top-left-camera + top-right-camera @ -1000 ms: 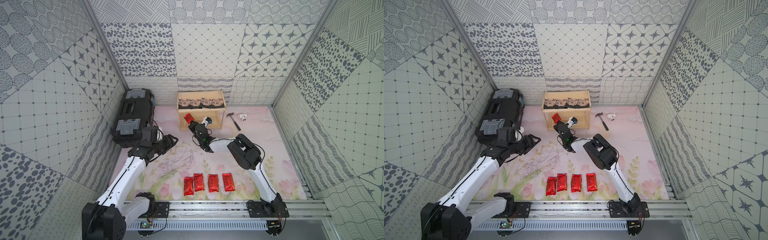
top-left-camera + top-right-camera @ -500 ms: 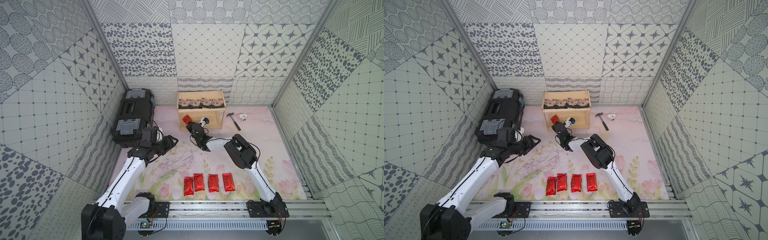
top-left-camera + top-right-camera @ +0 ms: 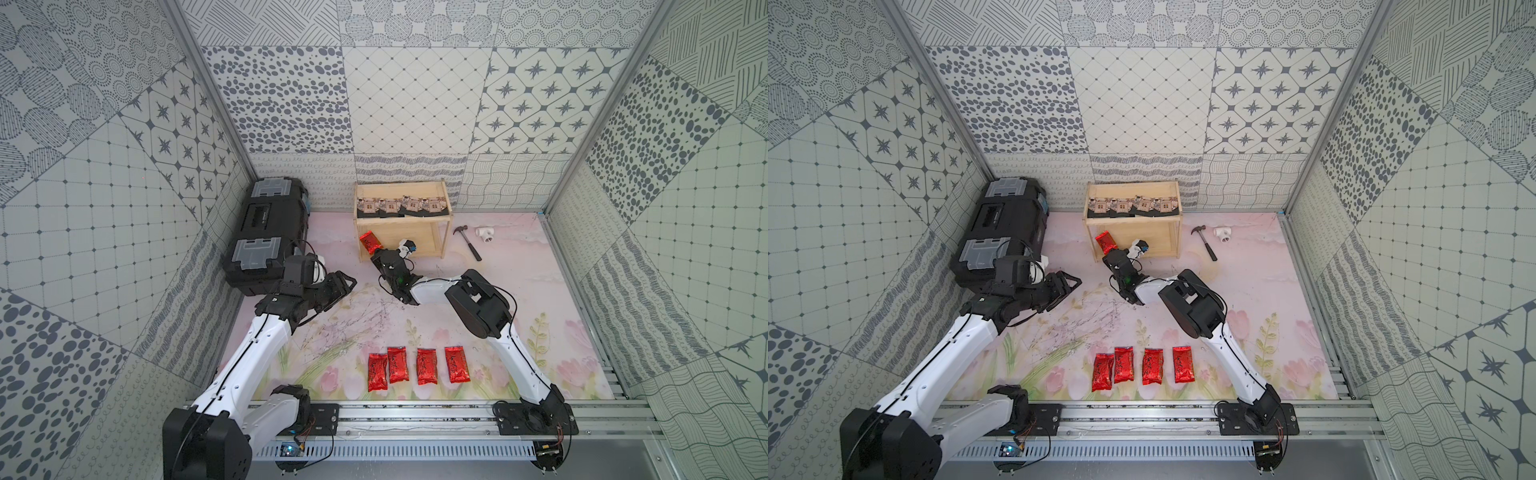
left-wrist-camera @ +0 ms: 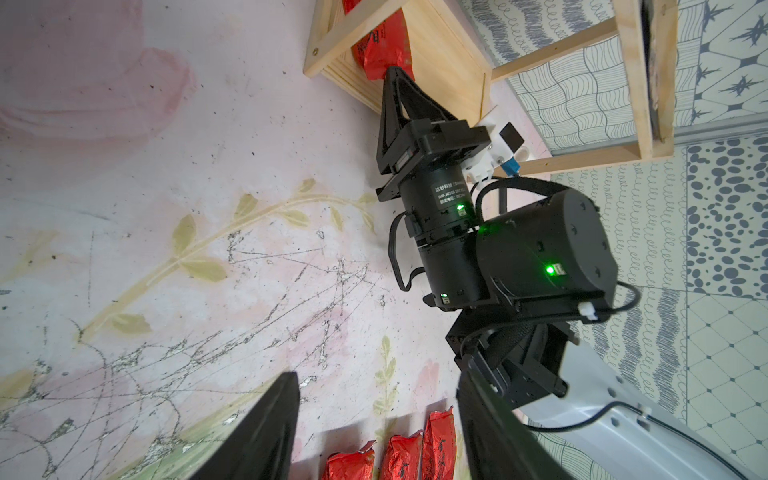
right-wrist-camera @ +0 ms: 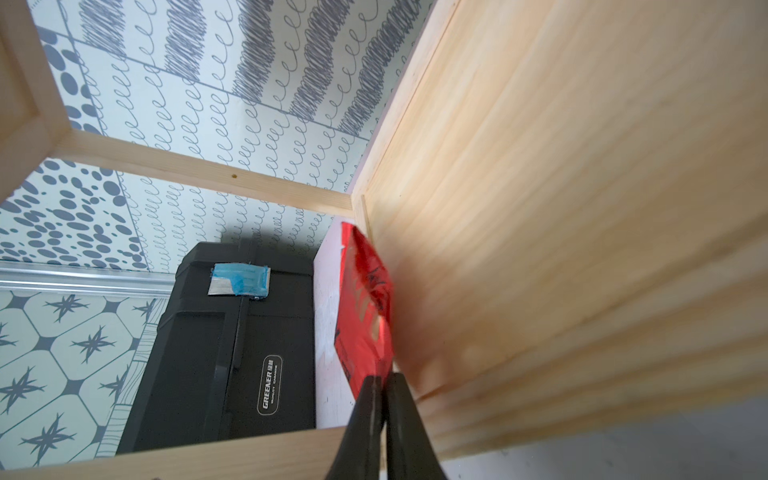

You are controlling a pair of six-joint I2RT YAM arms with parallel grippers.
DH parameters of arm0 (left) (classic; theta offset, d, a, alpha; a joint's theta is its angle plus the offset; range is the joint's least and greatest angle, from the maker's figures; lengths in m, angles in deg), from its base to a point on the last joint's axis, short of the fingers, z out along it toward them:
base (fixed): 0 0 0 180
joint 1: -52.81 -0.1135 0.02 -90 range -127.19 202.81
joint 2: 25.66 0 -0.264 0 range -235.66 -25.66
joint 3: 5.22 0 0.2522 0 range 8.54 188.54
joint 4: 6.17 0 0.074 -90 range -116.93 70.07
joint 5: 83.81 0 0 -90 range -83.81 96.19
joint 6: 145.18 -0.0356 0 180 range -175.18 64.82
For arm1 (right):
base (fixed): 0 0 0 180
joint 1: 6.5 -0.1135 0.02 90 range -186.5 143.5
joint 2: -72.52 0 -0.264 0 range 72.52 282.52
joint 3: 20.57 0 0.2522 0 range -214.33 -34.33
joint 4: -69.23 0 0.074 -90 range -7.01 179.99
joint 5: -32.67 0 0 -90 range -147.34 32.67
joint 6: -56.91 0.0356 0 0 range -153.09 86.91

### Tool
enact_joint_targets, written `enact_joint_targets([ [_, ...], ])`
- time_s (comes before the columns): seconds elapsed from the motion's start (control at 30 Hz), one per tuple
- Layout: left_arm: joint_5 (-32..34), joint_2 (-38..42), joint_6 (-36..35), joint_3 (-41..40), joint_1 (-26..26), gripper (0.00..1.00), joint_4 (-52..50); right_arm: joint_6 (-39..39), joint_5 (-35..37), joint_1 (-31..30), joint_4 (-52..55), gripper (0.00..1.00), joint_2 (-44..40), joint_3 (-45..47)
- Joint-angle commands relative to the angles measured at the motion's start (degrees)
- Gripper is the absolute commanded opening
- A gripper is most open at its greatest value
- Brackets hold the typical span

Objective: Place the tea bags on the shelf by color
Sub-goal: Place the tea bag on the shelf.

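Observation:
The light-wood shelf (image 3: 441, 245) (image 3: 1173, 189) stands at the back of the mat. Several black tea bags (image 3: 401, 206) (image 3: 1133, 206) lie in a row on its top board. My right gripper (image 3: 375, 253) (image 3: 1111, 252) (image 5: 382, 380) is shut on the end of a red tea bag (image 3: 369, 242) (image 5: 365, 307) (image 4: 380, 50). That tea bag leans at the left front corner of the lower tier, against the wooden board. Several red tea bags (image 3: 417, 365) (image 3: 1142, 365) (image 4: 395, 453) lie in a row near the front edge. My left gripper (image 3: 347, 284) (image 4: 376, 378) hangs open and empty over the mat, left of the right wrist.
A large black toolbox (image 3: 270, 232) (image 5: 232, 353) with grey latches sits left of the shelf, close to my left arm. A hammer (image 3: 467, 241) and a white pipe fitting (image 3: 485, 234) lie right of the shelf. Patterned walls close in three sides.
My right gripper has carried the red tea bag slightly down and left, to the shelf's lower left front corner. The left arm has barely moved.

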Motion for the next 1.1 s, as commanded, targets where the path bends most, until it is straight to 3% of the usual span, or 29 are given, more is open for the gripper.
enact_joint_targets([
  [0.0,-2.9,-0.2,-0.7,-0.4,-0.2,0.66,0.7,0.0,-1.0,-0.5,0.7,0.15,0.0,-0.3],
  [0.3,-3.2,-0.1,-0.5,-0.6,-0.2,0.66,1.1,-0.3,-2.9,-0.5,2.4,0.26,-0.7,-0.8],
  [1.07,-3.3,0.3,-0.4,-0.9,-0.3,0.65,1.1,0.4,-5.2,-0.8,5.2,0.29,1.3,-3.8],
])
